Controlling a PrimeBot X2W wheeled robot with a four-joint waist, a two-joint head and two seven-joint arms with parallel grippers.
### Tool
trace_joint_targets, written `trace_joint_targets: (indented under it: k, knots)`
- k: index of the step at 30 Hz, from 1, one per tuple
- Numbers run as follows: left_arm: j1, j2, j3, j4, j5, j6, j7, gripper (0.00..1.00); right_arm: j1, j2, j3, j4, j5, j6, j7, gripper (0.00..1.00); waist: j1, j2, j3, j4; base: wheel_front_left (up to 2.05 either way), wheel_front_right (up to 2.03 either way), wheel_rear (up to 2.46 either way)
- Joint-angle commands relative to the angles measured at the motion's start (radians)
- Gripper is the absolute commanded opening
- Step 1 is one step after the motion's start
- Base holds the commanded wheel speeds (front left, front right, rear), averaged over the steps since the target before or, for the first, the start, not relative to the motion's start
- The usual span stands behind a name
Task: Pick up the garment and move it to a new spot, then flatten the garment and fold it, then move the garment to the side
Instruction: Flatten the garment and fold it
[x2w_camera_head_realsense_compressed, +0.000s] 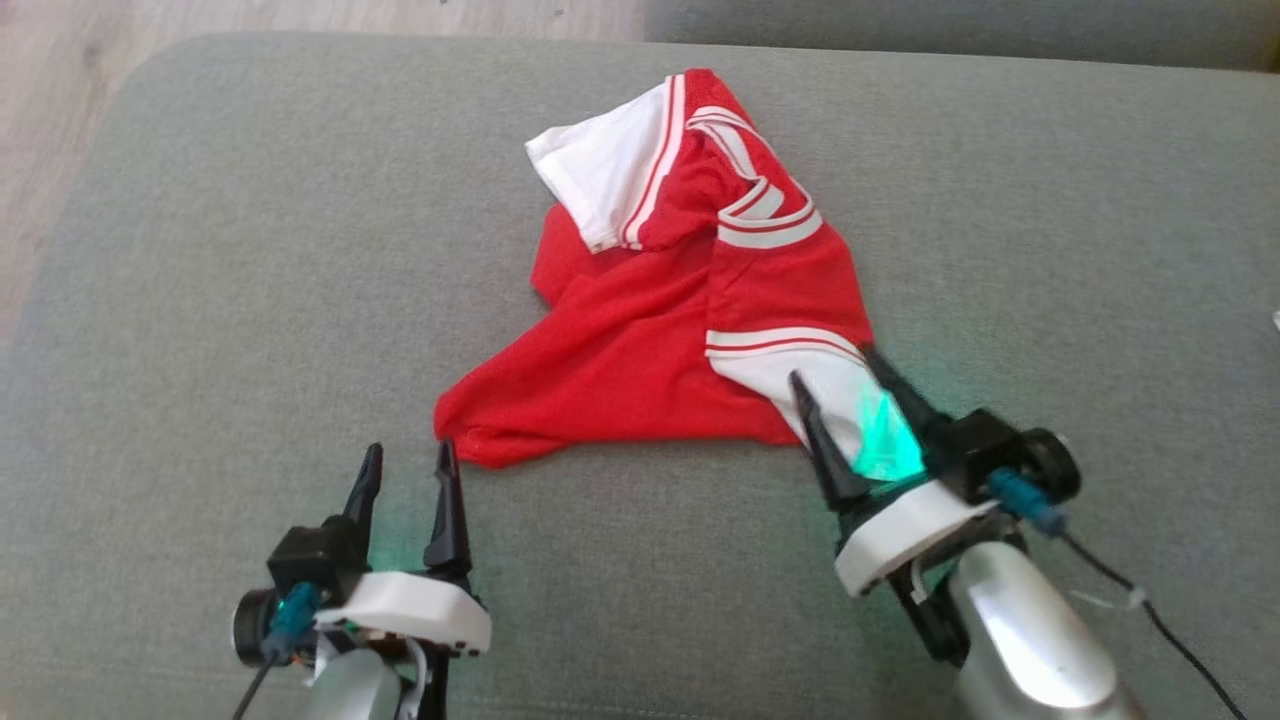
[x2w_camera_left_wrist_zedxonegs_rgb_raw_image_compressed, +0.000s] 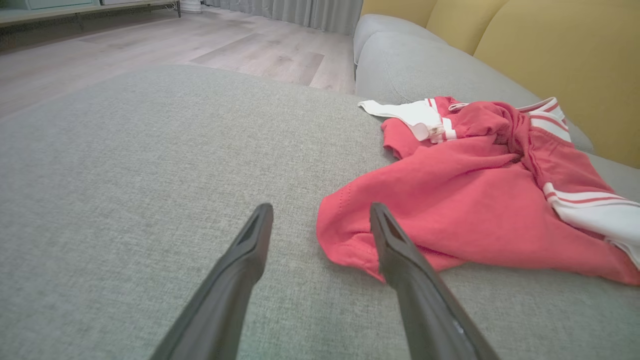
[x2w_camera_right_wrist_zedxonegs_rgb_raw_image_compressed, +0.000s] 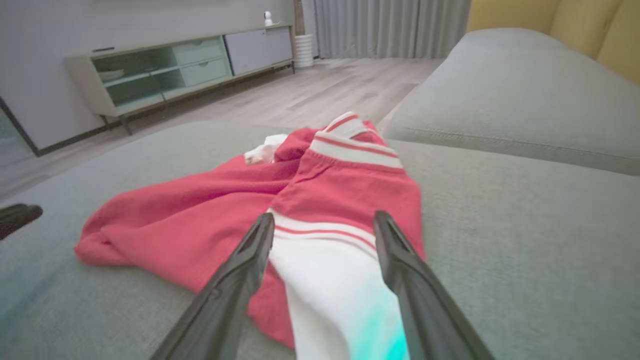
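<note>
The garment is a red shirt with white, red-striped sleeves, lying crumpled on the grey sofa cushion. My left gripper stands open just off its near left corner, the right finger close beside the hem, with nothing between the fingers. My right gripper is open over the near white sleeve, which lies between its two fingers; the fingers are spread and not clamped. The garment spreads away to the left of that sleeve in the right wrist view.
Wooden floor lies beyond the cushion's left edge. A second grey cushion and yellow back pillows sit on the far side. A low cabinet stands against the wall. Bare cushion extends to the left and right of the shirt.
</note>
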Motion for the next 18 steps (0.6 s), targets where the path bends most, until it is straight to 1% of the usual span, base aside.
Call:
trace_joint_targets:
  k: [1,4,5,8,15,16,17,18]
  knots:
    - [-0.011,0.007,0.017,-0.037,-0.007,0.012,-0.005,1.00,-0.014,0.002,0.032,-0.014,-0.015,0.003,-0.006,1.00,0.0001,0.0000,0.003,0.007,0.00,0.00,0.00]
    - [0.001,0.007,-0.007,-0.050,-0.022,0.018,-0.005,1.00,-0.035,0.002,0.042,0.043,-0.067,0.003,-0.006,1.00,0.0001,0.0000,0.007,0.018,0.00,0.00,0.00]
    - [0.005,0.007,-0.021,-0.055,-0.025,0.020,-0.005,1.00,-0.052,0.002,0.041,0.081,-0.104,0.003,-0.006,1.00,0.0001,0.0000,0.009,0.024,0.00,0.00,0.00]
    - [0.006,0.007,-0.034,-0.059,-0.030,0.022,-0.005,1.00,-0.075,0.002,0.027,0.127,-0.141,0.003,-0.006,1.00,0.0001,0.0000,0.010,0.032,0.00,0.00,0.00]
    - [0.005,0.007,-0.036,-0.072,-0.031,0.023,-0.005,1.00,-0.108,0.002,-0.014,0.181,-0.196,0.003,-0.006,1.00,0.0001,0.0000,0.013,0.043,0.00,0.00,0.00]
    - [0.007,0.007,-0.036,-0.075,-0.033,0.023,-0.005,1.00,-0.110,0.002,-0.016,0.192,-0.197,0.003,-0.006,0.84,0.0001,0.0000,0.012,0.044,0.00,0.00,0.00]
    - [0.008,0.007,-0.036,-0.077,-0.033,0.023,-0.005,1.00,-0.113,0.002,-0.015,0.201,-0.198,0.003,-0.006,0.57,0.0001,0.0000,0.012,0.044,0.00,0.00,0.00]
    - [0.009,0.007,-0.037,-0.079,-0.034,0.023,-0.005,1.00,-0.116,0.002,-0.011,0.207,-0.200,0.003,-0.006,0.33,0.0001,0.0000,0.012,0.044,0.00,0.00,0.00]
